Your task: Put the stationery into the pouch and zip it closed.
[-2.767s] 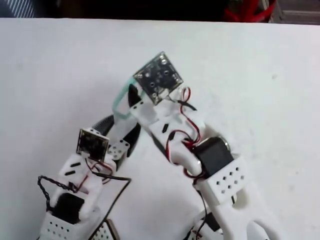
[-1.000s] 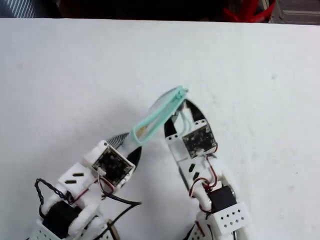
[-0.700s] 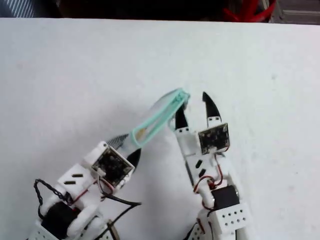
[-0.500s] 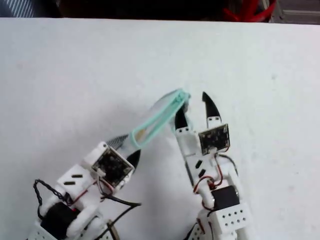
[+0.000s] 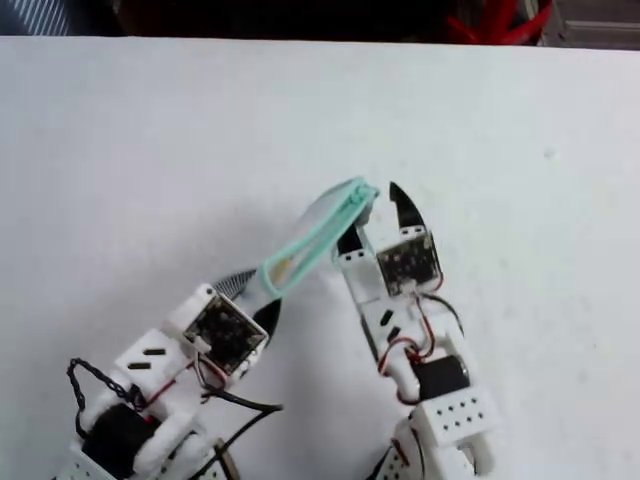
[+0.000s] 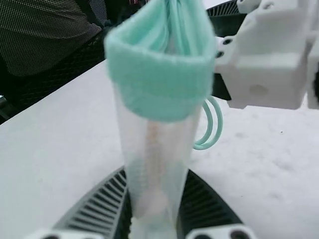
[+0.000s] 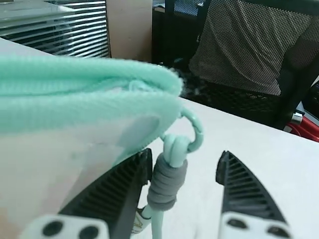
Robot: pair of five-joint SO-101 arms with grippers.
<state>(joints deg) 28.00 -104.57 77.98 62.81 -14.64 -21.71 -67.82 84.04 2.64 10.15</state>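
A clear pouch with mint-green trim [image 5: 312, 238] hangs off the table, slanting up from my left gripper [image 5: 256, 296], which is shut on its lower end. In the left wrist view the pouch [image 6: 157, 94] stands upright between the ribbed fingers [image 6: 89, 219], and a pale stick-like item [image 6: 149, 149] shows faintly inside. My right gripper [image 5: 372, 214] is open at the pouch's upper end. In the right wrist view the zipper pull [image 7: 169, 179], with its mint ring and grey wrap, hangs between the parted fingers [image 7: 241, 186], closer to the finger beside the pouch [image 7: 75, 99].
The white table [image 5: 520, 150] is bare on the far side and to both sides of the arms. Its far edge borders a dark background with a red object [image 5: 500, 20]. A black cable [image 5: 100, 370] loops beside the left arm's base.
The right arm drew back from over the pouch while the left gripper swung the pouch to the right. The right gripper then opened beside the pouch's upper end and shifted slightly towards it.
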